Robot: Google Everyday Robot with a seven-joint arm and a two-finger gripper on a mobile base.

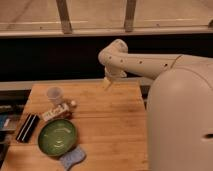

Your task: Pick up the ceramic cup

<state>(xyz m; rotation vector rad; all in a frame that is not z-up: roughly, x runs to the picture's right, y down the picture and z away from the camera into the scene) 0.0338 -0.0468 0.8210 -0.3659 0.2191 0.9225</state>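
A white arm [142, 62] reaches from the robot's bulky pale body [180, 125], which fills the right side of the frame, toward the upper centre. There it bends down at a rounded joint. The gripper [107, 83] hangs below that joint, over the far edge of the wooden desk [112, 130]. It holds nothing, and whether it is spread or closed cannot be told.

The cup [55, 95] stands upright at centre left, near the desk's far left corner. It is small, pale and wider at the rim, and it is well apart from the gripper, which sits to its right. Just in front of the cup lies a small labelled packet [55, 113], with a tiny round item [73, 104] at its right end.

A green plate [57, 136] rests at lower left, nearer the camera than the packet. A blue sponge [72, 158] lies at the plate's lower right edge. A dark flat box [28, 127] sits to the left of the plate, along the desk's left side. Behind the desk runs a dark wall below a pale ledge.
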